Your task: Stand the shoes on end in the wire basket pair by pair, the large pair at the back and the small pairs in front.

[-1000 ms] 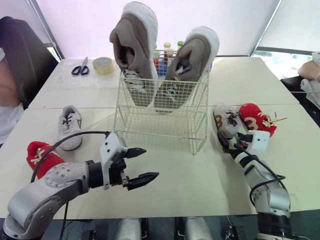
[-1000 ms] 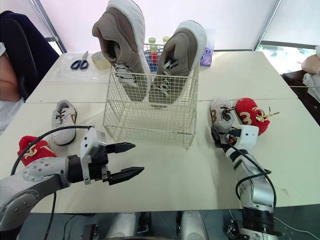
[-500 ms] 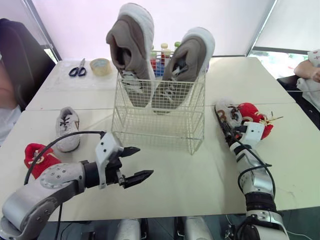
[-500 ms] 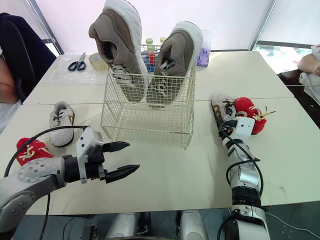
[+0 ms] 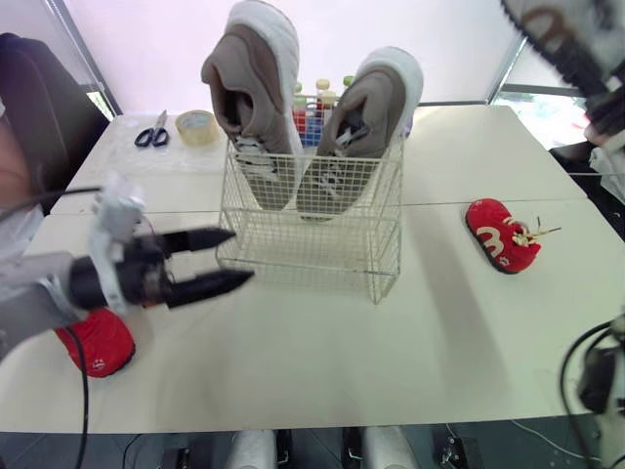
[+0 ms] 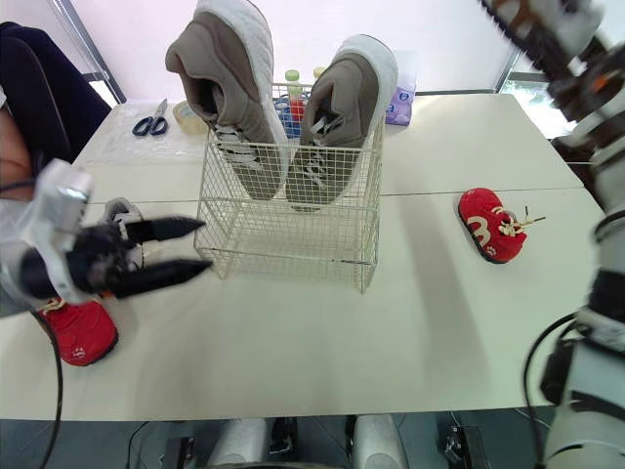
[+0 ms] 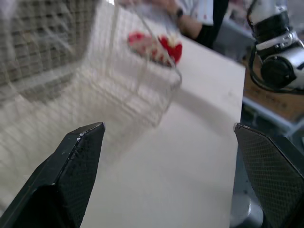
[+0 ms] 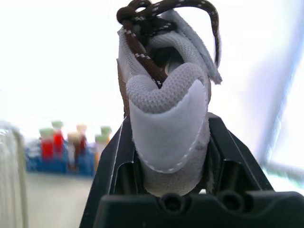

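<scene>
The wire basket (image 5: 312, 244) stands mid-table with two large taupe shoes (image 5: 256, 93) on end in its back part. My right gripper (image 8: 168, 147) is shut on a small grey shoe (image 8: 166, 114) with brown laces, raised high at the far right (image 5: 549, 27). A small red shoe (image 5: 503, 234) lies on the table to the right of the basket. Another red shoe (image 5: 98, 342) lies at the front left. My left gripper (image 5: 242, 256) hovers open and holding nothing just left of the basket. Behind it a second small grey shoe (image 6: 119, 209) partly shows.
Scissors (image 5: 153, 131) and a tape roll (image 5: 198, 127) lie at the back left. Coloured bottles (image 5: 317, 103) stand behind the basket. A person (image 6: 20, 107) sits at the table's left edge. Bare table lies in front of the basket.
My right gripper has shut on the small grey shoe beside the red one and lifted it high off the table. My left arm has swung to the left and risen, still open.
</scene>
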`<state>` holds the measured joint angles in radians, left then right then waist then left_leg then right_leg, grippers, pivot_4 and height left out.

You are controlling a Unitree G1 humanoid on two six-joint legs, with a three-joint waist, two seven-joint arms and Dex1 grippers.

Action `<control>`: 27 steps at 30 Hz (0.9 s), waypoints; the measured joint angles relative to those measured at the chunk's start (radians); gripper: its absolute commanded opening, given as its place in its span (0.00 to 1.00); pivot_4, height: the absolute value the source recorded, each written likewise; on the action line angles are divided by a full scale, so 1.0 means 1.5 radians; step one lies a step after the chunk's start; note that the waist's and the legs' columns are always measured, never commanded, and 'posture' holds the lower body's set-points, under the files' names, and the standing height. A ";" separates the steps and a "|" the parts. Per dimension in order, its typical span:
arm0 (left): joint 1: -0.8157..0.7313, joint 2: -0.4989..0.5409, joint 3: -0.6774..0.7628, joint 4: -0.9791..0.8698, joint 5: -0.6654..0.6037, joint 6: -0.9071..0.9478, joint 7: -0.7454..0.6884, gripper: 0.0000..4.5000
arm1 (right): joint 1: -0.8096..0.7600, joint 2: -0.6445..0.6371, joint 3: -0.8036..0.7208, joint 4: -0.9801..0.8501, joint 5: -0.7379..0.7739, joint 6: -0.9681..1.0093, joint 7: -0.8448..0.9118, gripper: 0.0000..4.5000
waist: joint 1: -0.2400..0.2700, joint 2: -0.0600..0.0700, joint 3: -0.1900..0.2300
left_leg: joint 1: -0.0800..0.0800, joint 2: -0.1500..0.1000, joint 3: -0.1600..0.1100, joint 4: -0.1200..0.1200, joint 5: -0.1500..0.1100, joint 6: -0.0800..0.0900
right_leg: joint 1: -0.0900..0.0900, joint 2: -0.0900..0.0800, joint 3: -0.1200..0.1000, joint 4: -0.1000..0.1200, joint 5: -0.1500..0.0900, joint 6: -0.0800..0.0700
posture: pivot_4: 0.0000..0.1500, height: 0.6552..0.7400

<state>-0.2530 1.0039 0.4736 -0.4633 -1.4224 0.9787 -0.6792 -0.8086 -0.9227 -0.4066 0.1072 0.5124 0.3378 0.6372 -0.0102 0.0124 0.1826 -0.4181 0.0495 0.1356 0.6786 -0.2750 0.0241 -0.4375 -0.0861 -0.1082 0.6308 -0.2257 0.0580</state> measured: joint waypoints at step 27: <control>-0.310 -0.049 -0.102 0.214 -0.332 0.069 0.239 1.00 | -0.167 0.108 0.232 -0.146 0.157 0.186 0.374 0.29 | -0.002 -0.007 0.001 | -0.004 -0.001 0.001 0.003 0.003 -0.004 | -0.003 -0.001 0.000 0.002 0.001 0.002 | 1.00 1.00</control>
<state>-0.7186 0.9297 0.3199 -0.1421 -1.9198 1.0827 -0.3201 -1.0588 -0.7609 -0.0589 -0.1122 0.7472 0.6164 1.1979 -0.0134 0.0017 0.1841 -0.4243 0.0484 0.1369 0.6838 -0.2708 0.0173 -0.4416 -0.0880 -0.1078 0.6333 -0.2236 0.0608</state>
